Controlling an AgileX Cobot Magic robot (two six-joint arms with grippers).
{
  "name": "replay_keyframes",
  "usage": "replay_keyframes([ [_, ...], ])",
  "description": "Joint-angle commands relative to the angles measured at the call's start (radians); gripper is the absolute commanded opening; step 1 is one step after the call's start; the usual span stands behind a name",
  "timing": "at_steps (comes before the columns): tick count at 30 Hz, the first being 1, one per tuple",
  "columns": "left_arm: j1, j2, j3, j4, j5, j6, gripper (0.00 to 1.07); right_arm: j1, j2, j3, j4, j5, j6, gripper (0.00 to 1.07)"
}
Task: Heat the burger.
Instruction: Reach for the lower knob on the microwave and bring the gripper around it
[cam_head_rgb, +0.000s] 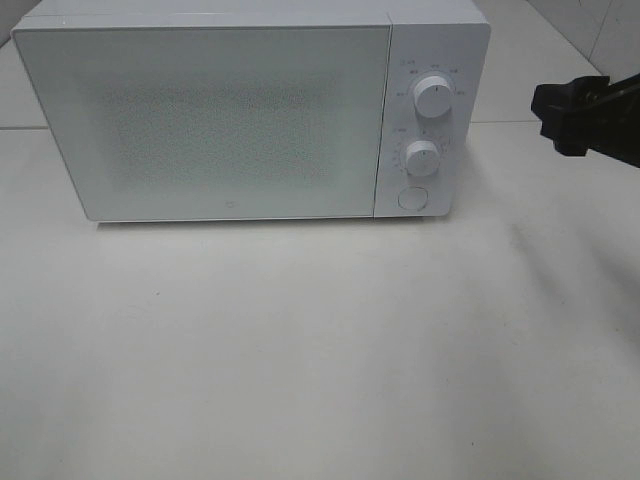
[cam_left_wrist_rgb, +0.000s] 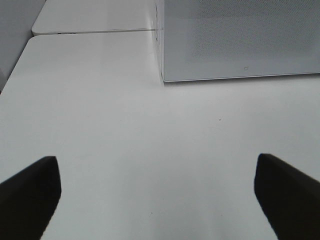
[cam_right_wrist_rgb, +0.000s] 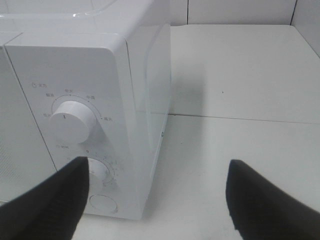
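Nearest, bare white table (cam_head_rgb: 300, 350), nothing standing on the stretch in front of the oven. Left gripper (cam_left_wrist_rgb: 156, 162) hangs high over that stretch, fingers spread wide, nothing between them; it faces the lower left corner of the microwave (cam_head_rgb: 230, 120) from well short, and the high camera does not catch it at all. Further back, the microwave, front toward me, door (cam_head_rgb: 200, 120) closed flat. Its window is speckled and milky; nothing can be made out through it. The burger shows in no view: not on the visible table, not in either gripper. If it sits inside, behind that door, I cannot tell. Right of the door, the control strip: upper dial (cam_head_rgb: 433, 97), lower dial (cam_head_rgb: 421, 158) beneath it, round button (cam_head_rgb: 410, 198) at the bottom. Right gripper (cam_right_wrist_rgb: 158, 164) hovers off the oven's right end at about upper-dial height, apart from the casing, fingers wide and empty; its wrist camera looks obliquely at the front right corner, one finger crossing in front of the lower dial. The strip lies toward the oven's middle from that gripper. My reading: the right arm is plainly the nearer to dials and button, so whatever comes next at the panel falls to it, reaching inward across the corner.
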Motion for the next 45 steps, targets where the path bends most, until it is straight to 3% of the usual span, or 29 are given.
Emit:
replay_keyframes([
  [1,0.004,-0.027,0.002,-0.007,-0.007,-0.006,0.98,-0.007,0.041,0.003,-0.001,-0.078,-0.005,0.74],
  [7,0.004,-0.027,0.002,-0.007,-0.007,-0.006,0.98,0.003,0.165,0.082,0.047,-0.426,-0.087,0.74],
  [9,0.004,-0.027,0.002,-0.007,-0.007,-0.006,0.98,0.028,0.207,0.127,0.138,-0.548,-0.147,0.74],
  [12,0.004,-0.027,0.002,-0.007,-0.007,-0.006,0.98,0.039,0.218,0.139,0.171,-0.572,-0.173,0.74],
  [16,0.004,-0.027,0.002,-0.007,-0.007,-0.006,0.98,0.139,0.284,0.187,0.351,-0.708,-0.298,0.74],
  [27,0.004,-0.027,0.002,-0.007,-0.007,-0.006,0.98,0.371,0.395,0.193,0.573,-0.818,-0.314,0.74],
  [33,0.004,-0.027,0.002,-0.007,-0.007,-0.006,0.98,0.531,0.447,0.156,0.777,-0.843,-0.35,0.74],
  [38,0.004,-0.027,0.002,-0.007,-0.007,-0.006,0.98,0.608,0.486,0.09,0.866,-0.84,-0.381,0.74],
  [45,0.004,-0.027,0.002,-0.007,-0.007,-0.006,0.98,0.639,0.532,0.014,0.897,-0.834,-0.389,0.74],
])
